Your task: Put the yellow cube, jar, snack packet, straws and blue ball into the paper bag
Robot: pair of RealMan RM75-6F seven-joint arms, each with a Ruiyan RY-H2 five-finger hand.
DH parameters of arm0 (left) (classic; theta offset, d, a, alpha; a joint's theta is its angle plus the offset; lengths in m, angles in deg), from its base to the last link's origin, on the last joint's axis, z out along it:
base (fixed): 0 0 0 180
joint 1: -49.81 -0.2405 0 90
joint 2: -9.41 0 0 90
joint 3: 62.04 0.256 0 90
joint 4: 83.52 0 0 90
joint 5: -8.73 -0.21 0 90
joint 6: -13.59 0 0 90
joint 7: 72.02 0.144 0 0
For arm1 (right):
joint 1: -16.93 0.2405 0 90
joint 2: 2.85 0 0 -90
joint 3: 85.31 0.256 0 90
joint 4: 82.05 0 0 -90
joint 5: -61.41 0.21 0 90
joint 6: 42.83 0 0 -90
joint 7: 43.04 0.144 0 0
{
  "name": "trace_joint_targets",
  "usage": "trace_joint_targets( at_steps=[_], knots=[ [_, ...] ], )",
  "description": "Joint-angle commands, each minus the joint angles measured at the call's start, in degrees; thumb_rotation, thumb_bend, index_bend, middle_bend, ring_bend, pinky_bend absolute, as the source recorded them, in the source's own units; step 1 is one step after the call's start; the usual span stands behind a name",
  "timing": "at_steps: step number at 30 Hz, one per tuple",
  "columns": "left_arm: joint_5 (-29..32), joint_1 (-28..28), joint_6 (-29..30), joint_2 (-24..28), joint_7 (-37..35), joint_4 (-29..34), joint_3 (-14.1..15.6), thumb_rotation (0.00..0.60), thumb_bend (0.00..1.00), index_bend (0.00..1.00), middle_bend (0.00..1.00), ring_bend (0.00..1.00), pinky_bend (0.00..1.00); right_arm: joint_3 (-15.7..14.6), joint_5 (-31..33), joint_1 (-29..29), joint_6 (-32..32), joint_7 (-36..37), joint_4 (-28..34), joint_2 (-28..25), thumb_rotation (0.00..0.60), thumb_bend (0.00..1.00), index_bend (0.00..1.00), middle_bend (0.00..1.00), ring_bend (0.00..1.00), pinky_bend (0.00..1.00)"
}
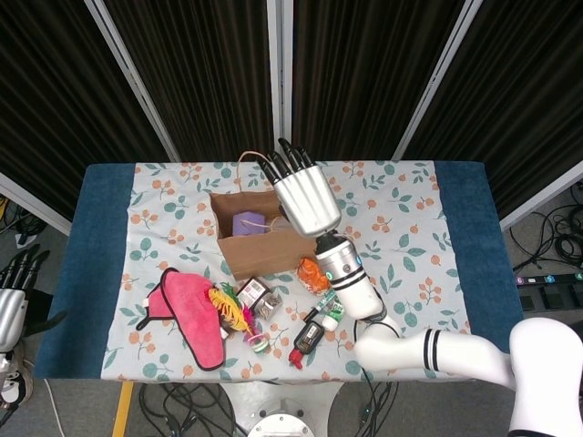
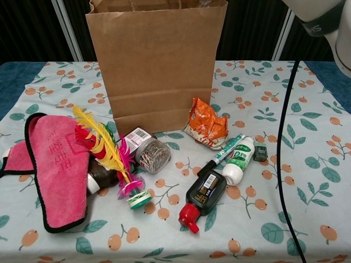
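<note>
Paper bag (image 1: 258, 248): upright, purplish item visible inside, identity unclear. Outstanding: snack packet (image 2: 207, 125), jar (image 2: 152, 155), both beside bag. Right hand (image 1: 305, 196): over bag, fingers extended, empty; left hand (image 1: 11, 300): off-table, empty.

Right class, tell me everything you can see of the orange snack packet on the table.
The snack packet is a crumpled orange foil-looking pouch with white and dark print. It lies on the floral tablecloth just right of the paper bag base, near it, though contact is unclear. A marker pen and a white bottle lie just in front. No hand touches it, so it is not yet bagged.
</note>
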Motion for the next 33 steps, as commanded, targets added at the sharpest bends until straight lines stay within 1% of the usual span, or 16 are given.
trace_joint_targets(
  at_steps=[1,3,7,9,10,11,13,14,16,17,20,22,26,33],
  knots=[
    [-0.01,0.06,-0.02,0.24,0.22,0.34,-0.04,0.600,0.10,0.08,0.14,0.06,0.20,0.02,-2.96,-1.58,-3.43,1.34,3.60,-2.51,0.600,0.00,0.23,0.25,0.12,0.25],
    [-0.05,0.17,-0.12,0.42,0.41,0.58,-0.05,0.600,0.10,0.08,0.14,0.06,0.20,-0.50,-5.83,-3.68,-6.30,1.30,6.95,-5.47,0.600,0.00,0.23,0.26,0.12,0.25],
    [-0.41,0.48,-0.40,0.42,0.95,1.25,0.09,0.600,0.10,0.08,0.14,0.06,0.20,-4.42,-13.90,-12.74,-14.95,0.58,16.61,-15.26,0.600,0.00,0.23,0.26,0.12,0.25],
    [-0.72,0.85,-0.73,0.22,1.38,1.56,0.18,0.600,0.10,0.08,0.14,0.06,0.20,-8.13,-18.56,-19.45,-20.37,2.45,20.08,-20.62,0.600,0.00,0.23,0.26,0.11,0.24],
    [-0.91,1.05,-0.86,0.12,1.61,1.69,0.21,0.600,0.10,0.08,0.14,0.06,0.20,-10.01,-20.02,-22.42,-22.47,4.07,20.82,-22.51,0.600,0.00,0.23,0.26,0.11,0.23],
    [-1.22,1.30,-0.92,0.01,2.02,1.85,0.23,0.600,0.10,0.08,0.14,0.06,0.20,-12.63,-20.84,-26.32,-24.75,6.94,21.34,-24.52,0.600,0.00,0.23,0.26,0.11,0.22],
    [-1.65,1.67,-0.86,-0.13,2.62,2.10,0.18,0.600,0.10,0.08,0.14,0.06,0.20,-16.74,-19.36,-31.70,-26.23,11.74,22.19,-26.82,0.600,0.00,0.23,0.25,0.11,0.21],
    [-1.79,1.81,-0.85,-0.18,2.99,2.21,0.17,0.600,0.10,0.08,0.14,0.06,0.20,-20.39,-18.19,-35.38,-26.43,14.84,22.78,-27.89,0.600,0.00,0.23,0.25,0.10,0.20],
    [-1.83,1.91,-0.97,-0.07,3.30,2.42,0.22,0.600,0.10,0.08,0.14,0.06,0.20,-24.99,-17.64,-39.48,-25.91,19.42,21.54,-28.94,0.600,0.00,0.23,0.22,0.07,0.17],
    [-1.85,1.94,-1.09,0.07,3.42,2.53,0.32,0.600,0.10,0.08,0.14,0.06,0.20,-27.53,-17.96,-41.48,-25.31,21.78,19.17,-29.14,0.600,0.00,0.23,0.20,0.06,0.16],
    [-1.99,1.79,-1.07,0.53,3.91,2.76,0.64,0.600,0.10,0.08,0.14,0.06,0.20,-31.61,-18.75,-45.52,-24.92,25.10,11.87,-27.43,0.600,0.00,0.21,0.16,0.02,0.09],
    [-2.21,1.65,-0.94,0.73,4.36,2.83,0.92,0.600,0.10,0.08,0.14,0.06,0.20,-32.30,-18.88,-47.46,-25.75,26.00,8.15,-25.64,0.600,0.00,0.19,0.13,0.00,0.05],
    [-2.99,1.13,-0.32,0.84,6.04,3.09,1.75,0.600,0.10,0.08,0.14,0.06,0.20,-31.59,-19.41,-49.78,-27.09,27.93,1.92,-23.13,0.600,0.00,0.18,0.12,0.00,0.03],
    [-3.51,0.59,0.44,0.83,8.49,4.20,2.28,0.600,0.10,0.08,0.14,0.06,0.20,-29.60,-20.31,-50.36,-26.16,29.01,-0.30,-23.54,0.600,0.00,0.17,0.12,0.00,0.03]
  ],
)
